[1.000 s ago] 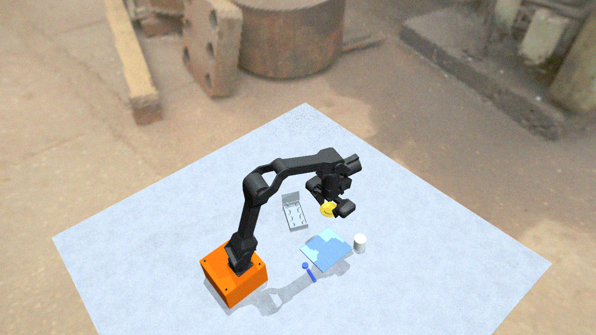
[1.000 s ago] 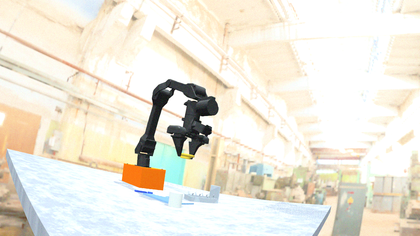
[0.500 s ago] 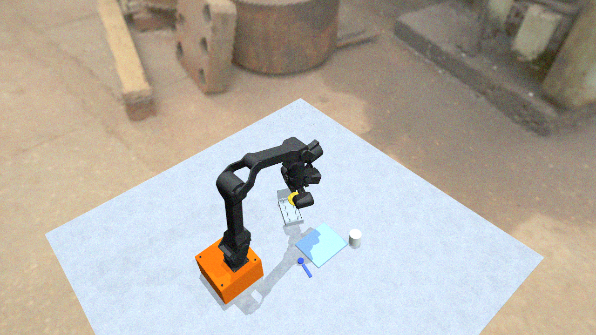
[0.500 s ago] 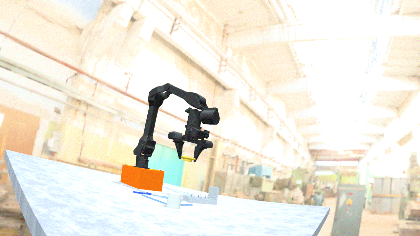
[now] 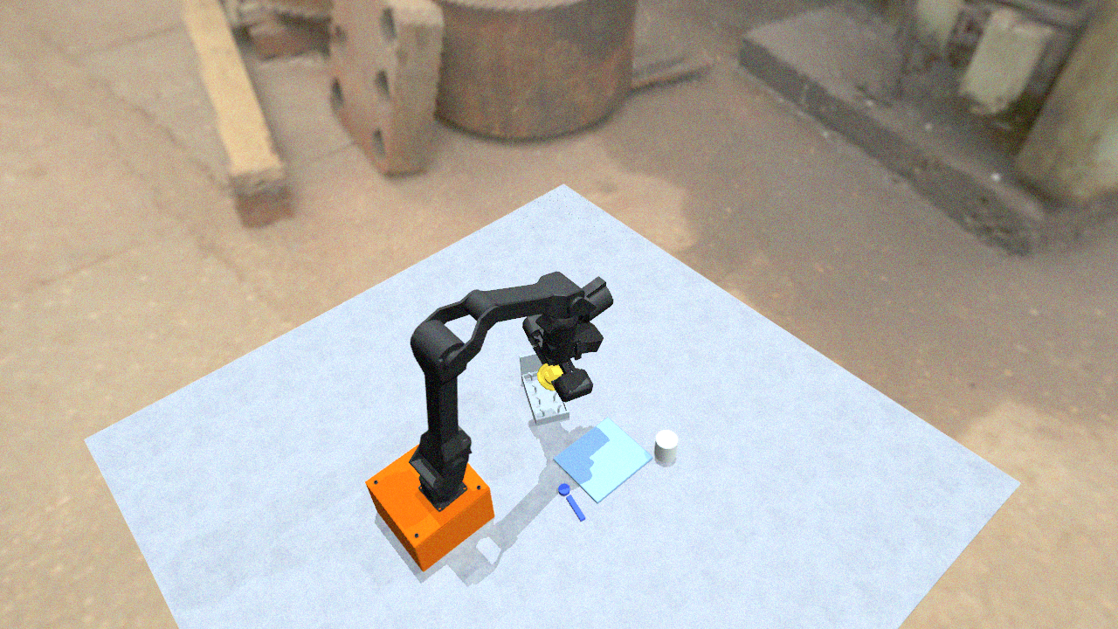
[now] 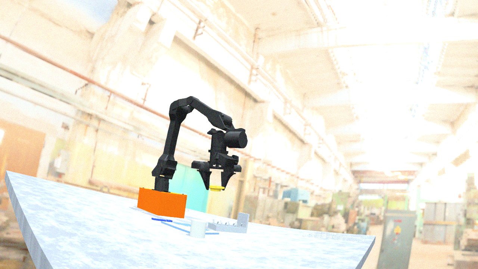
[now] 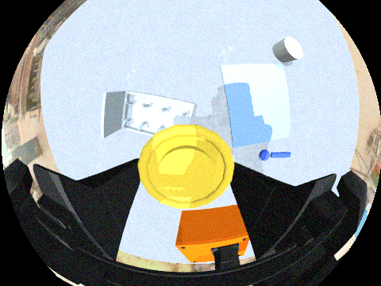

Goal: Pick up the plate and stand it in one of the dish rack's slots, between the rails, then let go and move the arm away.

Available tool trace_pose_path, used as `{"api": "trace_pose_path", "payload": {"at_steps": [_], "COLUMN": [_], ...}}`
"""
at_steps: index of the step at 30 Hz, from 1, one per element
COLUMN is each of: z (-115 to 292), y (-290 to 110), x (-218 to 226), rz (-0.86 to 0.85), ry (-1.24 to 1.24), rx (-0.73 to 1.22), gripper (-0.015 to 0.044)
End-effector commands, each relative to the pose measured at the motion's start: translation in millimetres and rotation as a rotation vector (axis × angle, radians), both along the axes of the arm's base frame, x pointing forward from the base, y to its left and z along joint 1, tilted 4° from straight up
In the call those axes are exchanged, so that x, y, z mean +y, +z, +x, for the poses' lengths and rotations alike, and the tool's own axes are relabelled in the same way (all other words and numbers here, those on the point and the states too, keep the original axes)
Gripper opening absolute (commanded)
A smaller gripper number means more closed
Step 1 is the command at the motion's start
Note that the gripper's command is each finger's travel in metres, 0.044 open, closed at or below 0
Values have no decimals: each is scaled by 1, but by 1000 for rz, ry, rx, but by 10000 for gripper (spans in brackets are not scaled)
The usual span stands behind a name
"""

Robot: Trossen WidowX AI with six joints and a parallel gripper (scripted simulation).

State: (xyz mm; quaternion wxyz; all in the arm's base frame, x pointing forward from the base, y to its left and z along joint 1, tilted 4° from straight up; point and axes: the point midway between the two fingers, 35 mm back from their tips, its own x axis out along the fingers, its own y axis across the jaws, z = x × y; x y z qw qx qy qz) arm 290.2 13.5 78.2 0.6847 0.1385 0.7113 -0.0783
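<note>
Closest to the wrist camera, the black parallel-jaw gripper (image 7: pixel 186 186) is clamped across the round yellow plate (image 7: pixel 186 165), its jaws set fairly wide on the plate's opposite rims. The plate lies flat, face toward the wrist, and hangs high above the pale blue-grey counter (image 5: pixel 782 469).

Beyond and below it in the wrist view lies the small grey dish rack with an upright end wall (image 7: pixel 145 114), well apart from the plate in height. From the top, plate and gripper sit over the rack's upper end.

The step in hand looks like the carry toward the rack. The next move would call for turning the plate on edge, lining it up with a gap between the rails, then lowering it in.

The rails themselves are small but can be made out in the wrist view. The gripper covers part of the plate from above, and the exterior view shows only its thin edge.
</note>
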Motion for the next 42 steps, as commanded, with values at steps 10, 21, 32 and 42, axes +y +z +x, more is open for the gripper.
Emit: {"api": "trace_pose_path", "payload": {"at_steps": [10,21,32,42], "z": [8,12,13,11], "y": [-39,-65,-82,-91], "x": [9,14,16,16], "rz": [250,432,579,654], "ry": [259,471,665,820], "rx": [-77,-232,-463,-727], "gripper": [0,0,0,0]}}
